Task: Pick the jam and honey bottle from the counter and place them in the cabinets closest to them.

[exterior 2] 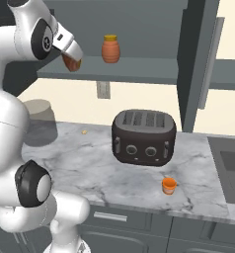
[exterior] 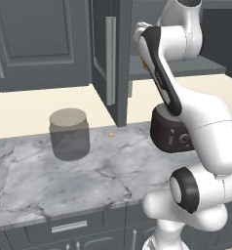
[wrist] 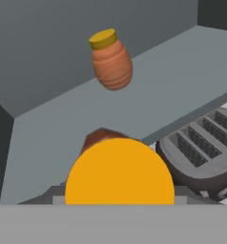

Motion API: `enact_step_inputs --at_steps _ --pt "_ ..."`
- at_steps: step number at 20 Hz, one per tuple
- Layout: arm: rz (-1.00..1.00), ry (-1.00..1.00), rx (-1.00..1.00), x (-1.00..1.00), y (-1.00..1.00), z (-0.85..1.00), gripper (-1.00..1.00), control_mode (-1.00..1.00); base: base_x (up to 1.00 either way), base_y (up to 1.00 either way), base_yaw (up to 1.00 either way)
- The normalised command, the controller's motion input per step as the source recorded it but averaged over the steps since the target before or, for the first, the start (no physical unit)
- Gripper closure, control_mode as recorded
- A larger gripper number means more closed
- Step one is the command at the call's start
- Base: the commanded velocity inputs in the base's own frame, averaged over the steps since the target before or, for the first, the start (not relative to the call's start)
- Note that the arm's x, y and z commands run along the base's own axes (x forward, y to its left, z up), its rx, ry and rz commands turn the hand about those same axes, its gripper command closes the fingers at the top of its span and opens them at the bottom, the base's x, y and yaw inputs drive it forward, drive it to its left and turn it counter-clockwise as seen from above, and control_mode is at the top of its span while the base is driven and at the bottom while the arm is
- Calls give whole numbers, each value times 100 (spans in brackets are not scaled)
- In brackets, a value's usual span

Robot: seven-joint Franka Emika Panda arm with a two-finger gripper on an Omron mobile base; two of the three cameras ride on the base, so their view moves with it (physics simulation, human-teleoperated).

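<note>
With the pincer (exterior 2: 73, 63) clamped on the honey bottle (wrist: 119, 174) at the open cabinet's shelf (exterior 2: 139, 69), it should lower it upright, well clear of the bulging pot (exterior 2: 110, 49), before letting go

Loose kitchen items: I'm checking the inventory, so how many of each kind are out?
Big translucent grey jar: 1
Tiny squat orange jam jar: 1
Bulging orange pot with yellow lid: 1
Slim reddish-brown honey bottle with yellow cap: 1
Dark four-slot toaster: 1
Tiny yellowish item: 1
Total: 6
</note>
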Motion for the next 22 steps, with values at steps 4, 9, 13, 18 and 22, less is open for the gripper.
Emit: enact_step_inputs --at_steps 4,9,13,18,22 --pt "0 3 0 26 0 0 100 -100 0 0 0" --pt "1 4 -3 24 3 -12 100 -100 0 0 0" --pt "0 3 0 38 4 -4 100 -100 0 0 0" --pt "0 3 0 43 2 0 100 -100 0 0 0" --pt "0 1 0 45 2 0 100 -100 0 0 0"
